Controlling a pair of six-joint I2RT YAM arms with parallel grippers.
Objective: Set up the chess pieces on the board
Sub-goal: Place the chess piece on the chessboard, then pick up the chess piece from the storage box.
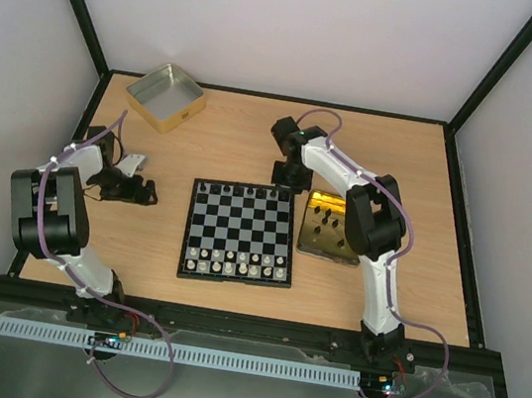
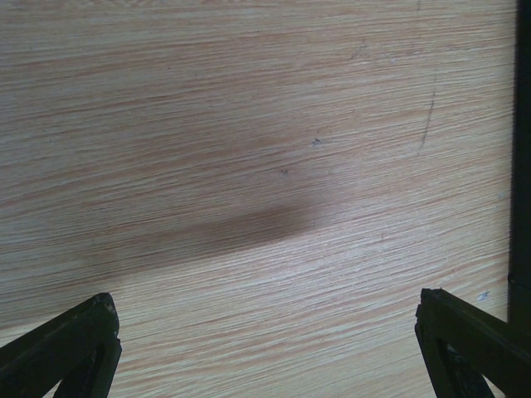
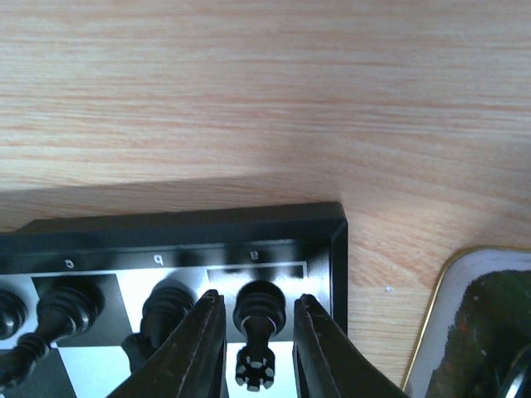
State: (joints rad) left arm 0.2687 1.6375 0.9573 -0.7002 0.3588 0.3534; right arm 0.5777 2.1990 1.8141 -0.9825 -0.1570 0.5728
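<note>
The board lies mid-table with black and pale checks. Several black chess pieces stand along its far row; more lie in the gold tin. My right gripper hangs over the board's far right corner. In the right wrist view its fingers stand either side of a black rook on the corner square, with a thin gap on each side, so the right gripper is open. My left gripper is open wide and empty over bare wood.
Silvery-white pieces fill the board's two near rows. A silver-lined square tin sits at the back left. The gold tin's rim lies just right of the board corner. A black strip shows at the left wrist view's right edge.
</note>
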